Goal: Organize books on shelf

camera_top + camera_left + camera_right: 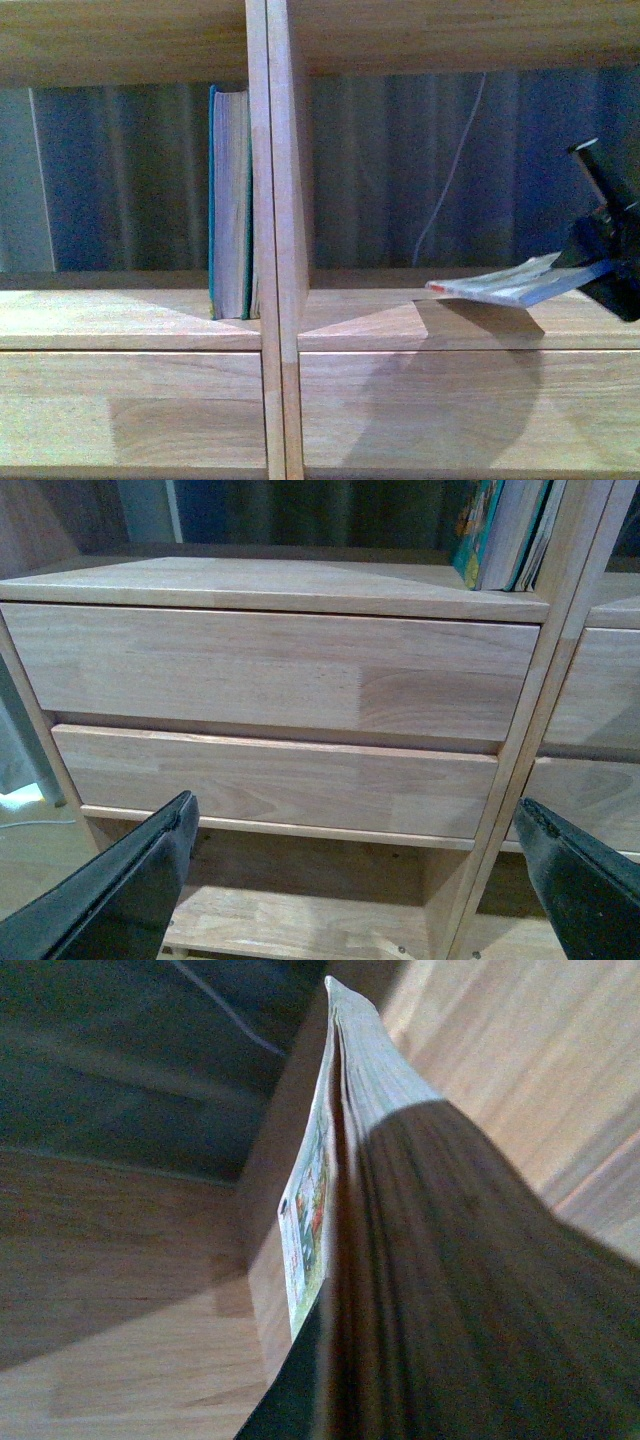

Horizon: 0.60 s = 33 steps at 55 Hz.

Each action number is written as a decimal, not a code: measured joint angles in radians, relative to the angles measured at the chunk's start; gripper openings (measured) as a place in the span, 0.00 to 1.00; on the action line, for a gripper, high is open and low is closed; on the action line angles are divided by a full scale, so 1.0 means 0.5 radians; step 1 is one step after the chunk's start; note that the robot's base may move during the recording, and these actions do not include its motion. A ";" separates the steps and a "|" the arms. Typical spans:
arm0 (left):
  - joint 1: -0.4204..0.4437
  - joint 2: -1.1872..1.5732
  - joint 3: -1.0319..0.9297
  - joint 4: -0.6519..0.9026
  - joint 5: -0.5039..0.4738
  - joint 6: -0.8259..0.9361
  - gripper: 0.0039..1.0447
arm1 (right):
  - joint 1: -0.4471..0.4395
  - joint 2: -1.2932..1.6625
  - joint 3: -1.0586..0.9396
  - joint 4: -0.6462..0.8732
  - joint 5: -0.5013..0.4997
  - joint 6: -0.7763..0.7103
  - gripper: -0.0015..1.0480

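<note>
Left claw (pixel 355 810) hung wide open and empty, low by the drawers (pixel 270 670). On the shelf (pixel 130 310), the teal book (pixel 230 205) stood straight beside the middle wall (pixel 278 200). Further right, the thin book (pixel 505 284) lay almost flat, pointing left, pinched by the right claw (pixel 592 262).

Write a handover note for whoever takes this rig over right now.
Right gripper: shut on the thin white paperback with illustrated cover, held nearly flat, low over the right compartment's floor.
Left gripper: open, empty, facing the plain wooden drawer fronts.
Done: the thick teal-covered book stands upright in the left compartment of the light-wood shelf, against the divider.
Left: stand the paperback in the shelf and release it.
</note>
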 joint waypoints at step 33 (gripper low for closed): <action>0.000 0.000 0.000 0.000 0.000 0.000 0.93 | -0.484 -0.709 -0.253 0.109 -0.868 -0.340 0.07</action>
